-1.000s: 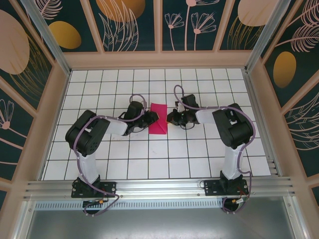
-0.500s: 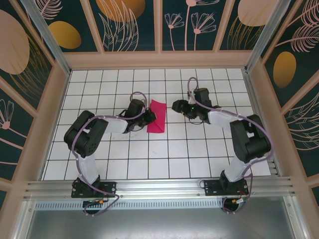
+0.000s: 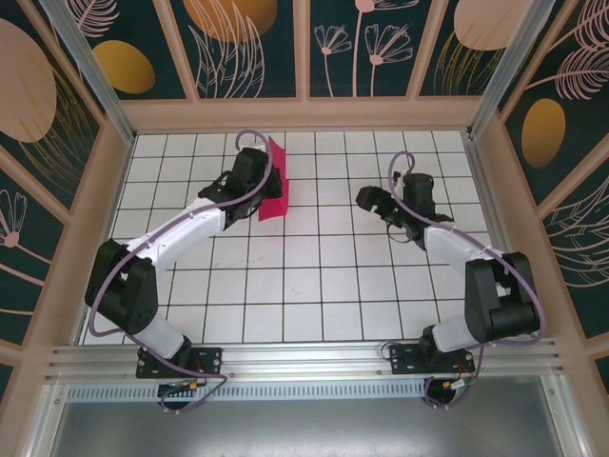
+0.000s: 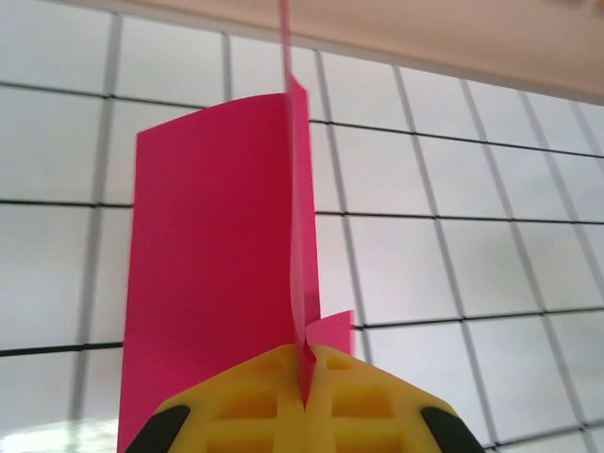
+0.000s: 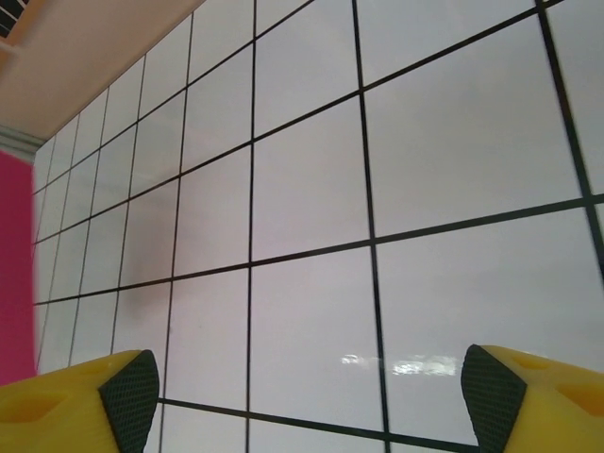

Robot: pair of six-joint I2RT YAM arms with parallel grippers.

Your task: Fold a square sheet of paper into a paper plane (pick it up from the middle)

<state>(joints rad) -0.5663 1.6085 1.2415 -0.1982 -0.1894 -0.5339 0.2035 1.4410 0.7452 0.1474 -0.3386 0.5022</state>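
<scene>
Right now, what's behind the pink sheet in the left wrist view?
White gridded table shows around it. The square sheet of paper, pinched upright in the left hand, covers the tiles directly behind it.

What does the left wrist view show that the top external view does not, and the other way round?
Left wrist view: the yellow fingers of the left end effector closed on the folded pink paper, with one layer seen edge-on. Top external view: the right end effector open, well to the right of the paper, and the patterned walls. Shared: the pink paper and the white gridded table.
</scene>
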